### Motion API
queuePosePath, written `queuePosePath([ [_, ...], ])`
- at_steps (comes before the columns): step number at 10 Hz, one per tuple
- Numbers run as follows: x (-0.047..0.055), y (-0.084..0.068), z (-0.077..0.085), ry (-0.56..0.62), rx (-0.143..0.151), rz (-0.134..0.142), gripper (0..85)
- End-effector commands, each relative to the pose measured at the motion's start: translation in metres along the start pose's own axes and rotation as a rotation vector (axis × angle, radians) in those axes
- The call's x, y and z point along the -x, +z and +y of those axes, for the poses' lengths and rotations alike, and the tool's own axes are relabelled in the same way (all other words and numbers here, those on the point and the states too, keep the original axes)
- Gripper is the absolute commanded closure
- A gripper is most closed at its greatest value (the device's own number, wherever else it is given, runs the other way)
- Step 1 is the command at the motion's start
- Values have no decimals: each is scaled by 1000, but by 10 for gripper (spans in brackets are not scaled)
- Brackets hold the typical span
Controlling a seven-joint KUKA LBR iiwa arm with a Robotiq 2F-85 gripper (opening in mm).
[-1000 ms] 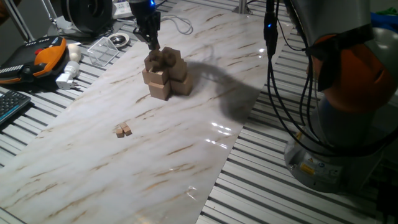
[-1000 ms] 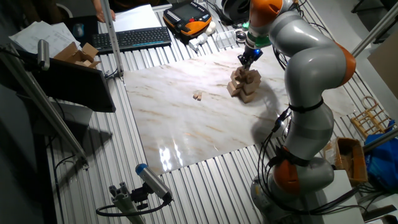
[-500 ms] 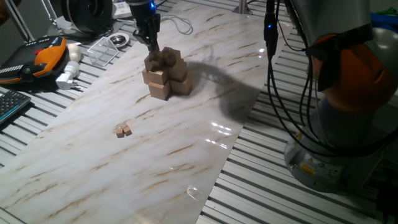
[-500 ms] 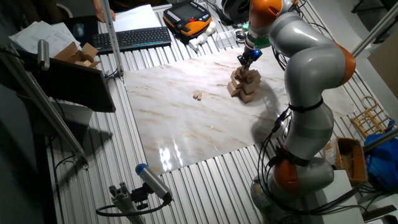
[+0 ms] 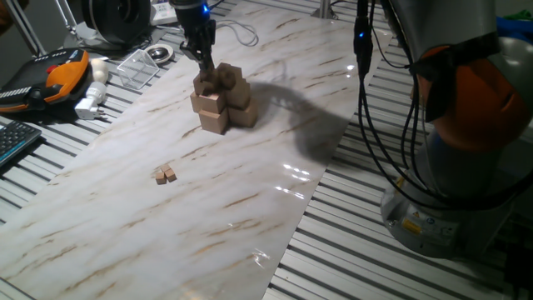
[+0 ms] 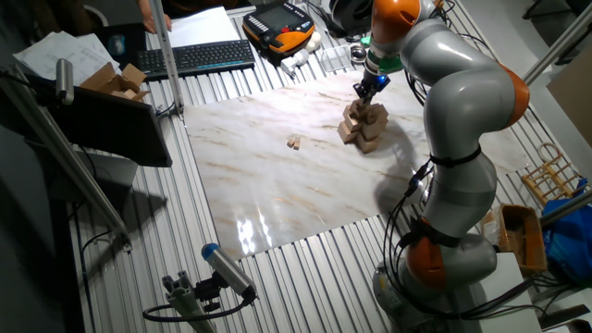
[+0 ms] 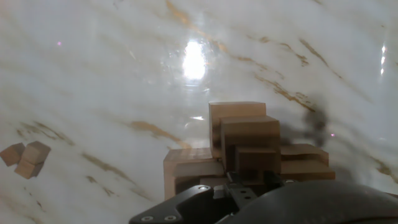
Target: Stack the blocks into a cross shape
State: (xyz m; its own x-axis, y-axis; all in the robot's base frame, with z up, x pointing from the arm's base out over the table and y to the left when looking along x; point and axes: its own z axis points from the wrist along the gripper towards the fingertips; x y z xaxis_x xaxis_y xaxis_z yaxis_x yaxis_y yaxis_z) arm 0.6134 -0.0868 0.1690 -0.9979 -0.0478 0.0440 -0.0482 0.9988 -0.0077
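Observation:
The cross shape (image 5: 221, 102) is a tiered pile of tan cubes at the far part of the marble board; it also shows in the other fixed view (image 6: 363, 125) and in the hand view (image 7: 247, 142). My gripper (image 5: 204, 63) stands upright over the pile's top left, fingers close together and touching the small top cubes; it also shows in the other fixed view (image 6: 363, 93) and the hand view (image 7: 239, 185). A small top cube sits between the fingertips. Two tiny blocks (image 5: 165, 173) lie together on the board away from the pile, also in the other views (image 6: 293, 142) (image 7: 25, 158).
An orange teach pendant (image 5: 58, 73), a white plug (image 5: 90, 102) and a clear plastic box (image 5: 137, 62) lie beside the board's left edge. A keyboard (image 6: 199, 57) sits further off. The arm's base (image 5: 470, 125) and its cables (image 5: 366, 92) stand to the right.

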Motion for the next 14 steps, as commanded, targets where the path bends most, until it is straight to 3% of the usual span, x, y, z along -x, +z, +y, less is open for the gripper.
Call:
queuePosePath([
  [1, 0, 1, 0, -3, -1, -1, 850],
  [14, -11, 5, -2, -2, 4, 2, 850],
])
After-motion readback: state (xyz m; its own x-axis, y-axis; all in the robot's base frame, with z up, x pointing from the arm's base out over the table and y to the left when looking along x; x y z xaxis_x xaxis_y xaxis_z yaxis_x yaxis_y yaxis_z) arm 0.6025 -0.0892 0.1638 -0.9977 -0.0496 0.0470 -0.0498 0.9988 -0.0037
